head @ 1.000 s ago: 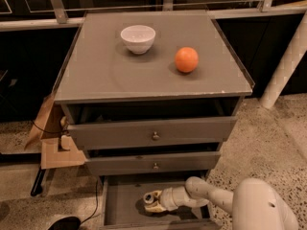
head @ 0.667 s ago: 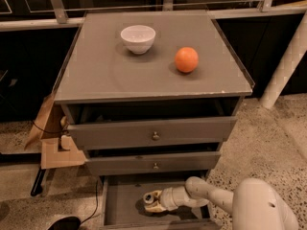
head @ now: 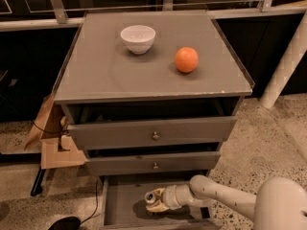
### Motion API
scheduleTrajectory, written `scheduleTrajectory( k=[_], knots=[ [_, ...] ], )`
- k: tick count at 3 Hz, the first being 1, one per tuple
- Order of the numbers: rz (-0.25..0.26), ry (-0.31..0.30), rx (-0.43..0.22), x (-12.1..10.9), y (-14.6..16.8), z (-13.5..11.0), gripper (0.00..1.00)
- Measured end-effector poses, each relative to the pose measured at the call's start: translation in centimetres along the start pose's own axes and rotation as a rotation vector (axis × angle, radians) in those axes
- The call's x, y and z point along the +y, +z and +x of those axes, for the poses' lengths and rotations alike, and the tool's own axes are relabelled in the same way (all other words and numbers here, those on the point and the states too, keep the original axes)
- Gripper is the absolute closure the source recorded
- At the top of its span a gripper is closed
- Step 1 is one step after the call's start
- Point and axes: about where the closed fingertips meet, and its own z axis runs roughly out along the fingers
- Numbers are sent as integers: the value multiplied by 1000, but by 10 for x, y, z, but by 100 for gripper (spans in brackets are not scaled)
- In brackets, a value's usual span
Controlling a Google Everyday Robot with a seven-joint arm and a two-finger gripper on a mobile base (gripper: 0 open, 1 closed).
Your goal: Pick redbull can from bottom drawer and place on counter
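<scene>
Counter with bowl, orange; end effector in bottom drawer

The hand sits at the redbull can in the bottom drawer.

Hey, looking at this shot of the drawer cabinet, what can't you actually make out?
1. Redbull can, camera view: the tool, down in the bottom drawer, covers most of it; only its silvery top shows.
2. Bottom drawer, camera view: its front is cut off by the picture's lower edge.
3. Two upper drawers, camera view: their insides are dark, hidden under the counter and the drawer fronts.
</scene>
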Motion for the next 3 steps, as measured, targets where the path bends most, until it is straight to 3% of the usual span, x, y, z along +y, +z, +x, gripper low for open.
scheduleTrajectory(
  k=[1,3],
  knots=[
    [34,-81,21,6,-40,-59,100],
    [63,-79,22,9,-50,-67,100]
  ],
)
